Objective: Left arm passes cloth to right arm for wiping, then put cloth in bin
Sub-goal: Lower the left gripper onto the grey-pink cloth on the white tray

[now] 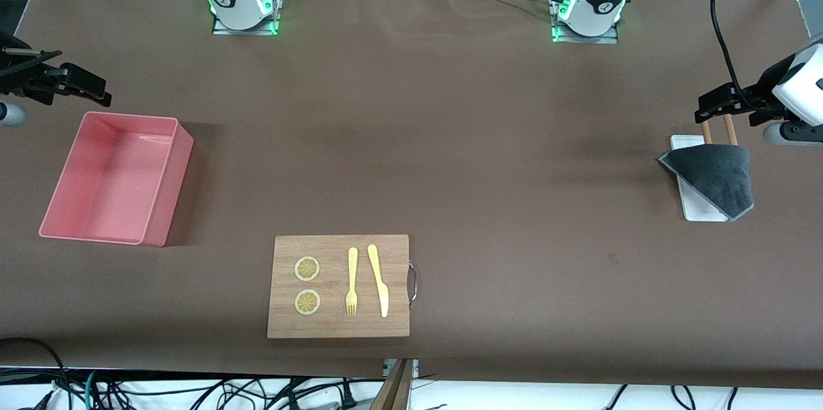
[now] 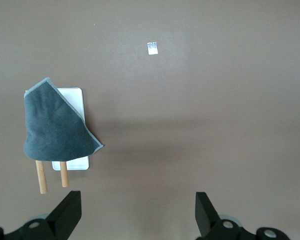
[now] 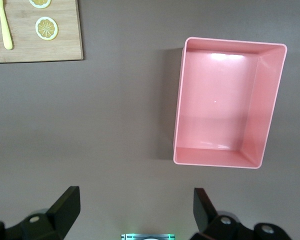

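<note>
1. The cloth (image 1: pixel 715 177) is soft and dark grey, with a thin pale line sewn along its edge. It is folded into a shape like a fan.
2. The cloth lies draped over a flat white tray (image 1: pixel 697 207) and two short wooden sticks (image 1: pixel 719 130). It covers most of the tray.
3. The left end effector (image 2: pixel 136 215) hangs in the air over the bare worktop (image 1: pixel 411 140), near the cloth at the left arm's end. Its two fingers stand wide apart and hold nothing. The cloth is off to one side of it, not under it.
4. The right end effector (image 3: pixel 135 212) hangs over the worktop beside the bin (image 1: pixel 116 178). Its fingers are wide apart too, and it holds nothing.
5. The bin is a pink tub with low walls and round corners.
6. A wooden board (image 1: pixel 339 286) lies well apart from both end effectors. On it are a yellow fork (image 1: pixel 352 281), a yellow knife (image 1: pixel 379 279) and two lemon slices (image 1: pixel 307 285).
</note>
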